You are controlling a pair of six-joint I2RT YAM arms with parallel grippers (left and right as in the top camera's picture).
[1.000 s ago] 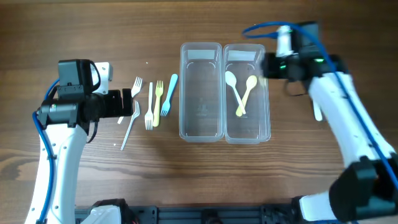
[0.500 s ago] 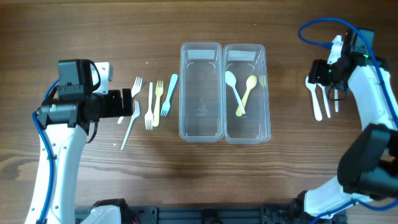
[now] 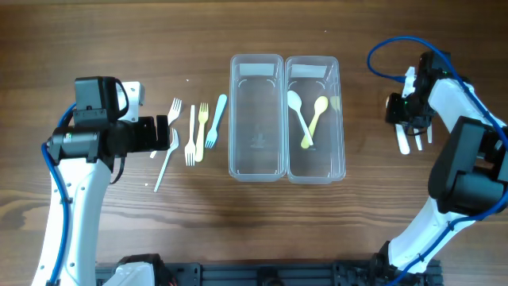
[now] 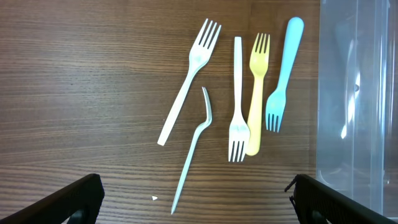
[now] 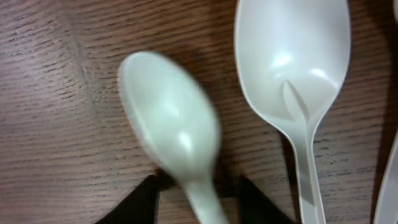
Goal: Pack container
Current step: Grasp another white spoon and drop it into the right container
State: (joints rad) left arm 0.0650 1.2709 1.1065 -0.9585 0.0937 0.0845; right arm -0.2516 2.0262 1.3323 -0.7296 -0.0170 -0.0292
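Observation:
Two clear containers stand side by side mid-table: the left one (image 3: pixel 256 163) holds nothing, the right one (image 3: pixel 333 159) holds a white spoon (image 3: pixel 295 102) and a yellow spoon (image 3: pixel 315 117). My right gripper (image 3: pixel 409 119) (image 5: pixel 199 190) is low over loose white spoons (image 3: pixel 405 143). Its jaws stand open on either side of one blurred white spoon's (image 5: pixel 168 124) neck, with a gap on each side. Another white spoon (image 5: pixel 292 56) lies beside it. My left gripper (image 3: pixel 163 131) (image 4: pixel 198 198) hangs wide open above several forks (image 4: pixel 237 106), holding nothing.
The forks lie left of the containers: two white, one thin pale fork (image 4: pixel 196 149) on its side, a yellow fork (image 4: pixel 256 93) and a blue fork (image 4: pixel 281 74). A blue cable (image 3: pixel 389 48) loops above my right arm.
My right arm has swung from over the right container out to the loose spoons on the right, and its jaws have narrowed round one spoon. The left arm has not moved.

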